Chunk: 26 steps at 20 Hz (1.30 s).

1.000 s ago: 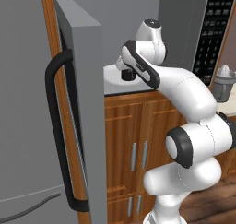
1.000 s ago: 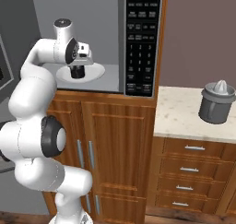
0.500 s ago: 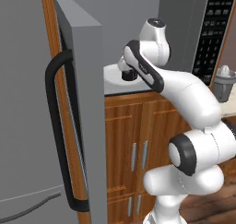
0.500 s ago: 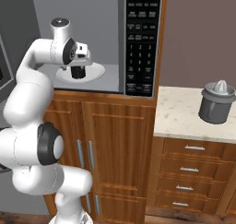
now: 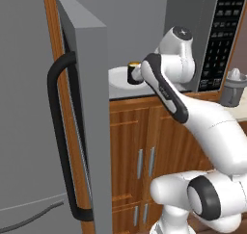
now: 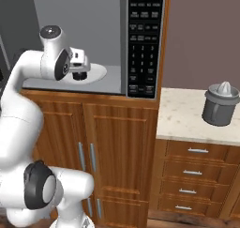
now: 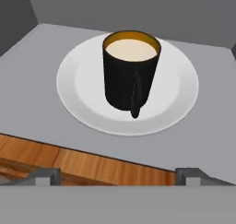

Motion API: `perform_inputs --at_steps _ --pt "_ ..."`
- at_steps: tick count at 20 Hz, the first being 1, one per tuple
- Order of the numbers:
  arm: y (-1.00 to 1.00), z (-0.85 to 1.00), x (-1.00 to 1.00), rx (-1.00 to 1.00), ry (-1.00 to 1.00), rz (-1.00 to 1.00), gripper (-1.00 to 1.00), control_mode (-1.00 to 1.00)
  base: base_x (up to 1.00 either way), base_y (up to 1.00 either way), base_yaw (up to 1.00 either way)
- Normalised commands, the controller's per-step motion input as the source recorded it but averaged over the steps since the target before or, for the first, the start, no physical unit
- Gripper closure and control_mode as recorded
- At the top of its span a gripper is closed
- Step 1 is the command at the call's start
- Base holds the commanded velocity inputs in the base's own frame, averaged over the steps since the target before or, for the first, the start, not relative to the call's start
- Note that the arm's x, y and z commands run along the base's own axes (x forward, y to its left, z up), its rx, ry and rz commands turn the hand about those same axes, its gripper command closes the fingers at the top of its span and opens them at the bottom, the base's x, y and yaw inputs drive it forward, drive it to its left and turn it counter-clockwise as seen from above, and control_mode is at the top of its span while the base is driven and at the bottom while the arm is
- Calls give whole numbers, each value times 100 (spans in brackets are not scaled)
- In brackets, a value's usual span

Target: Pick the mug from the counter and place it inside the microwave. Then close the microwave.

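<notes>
The black mug (image 7: 131, 73) stands upright on the white round plate (image 7: 78, 96) inside the microwave (image 5: 144, 26), handle turned toward the hand, tan inside at the rim. My gripper (image 7: 119, 176) is open just outside the microwave's front sill, a short way back from the mug, nothing between its fingertips (image 7: 44, 174). From the left base view the mug (image 5: 133, 72) sits just left of the hand. In the right base view the mug (image 6: 80, 75) is partly hidden behind the hand. The microwave door (image 5: 84, 112) stands swung wide open.
The open door's black handle (image 5: 61, 141) juts out at the left, beside the grey refrigerator (image 5: 21, 108). The black keypad panel (image 6: 145, 44) is right of the cavity. A grey juicer (image 6: 219, 104) stands on the beige counter (image 6: 183, 117) above wooden drawers (image 6: 197, 171).
The gripper has opened and let go of the mug, which now stands free on the plate. The hand has drawn back a little from it.
</notes>
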Motion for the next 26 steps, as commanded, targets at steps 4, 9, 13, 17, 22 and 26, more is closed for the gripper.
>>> perform_inputs --at_steps 4,9,13,17,22,26 --pt "-13 -4 -48 0 -11 0 -100 -100 0 0 0" --pt "-3 -6 -44 0 -2 0 -100 -100 0 0 0" --pt "0 3 -73 0 0 0 -100 -100 0 0 0" --pt "0 16 -71 0 10 -3 -100 -100 0 0 0" --pt "0 15 -51 0 4 -8 -100 -100 0 0 0" --pt "-1 12 -49 0 0 -10 -100 -100 0 0 0"
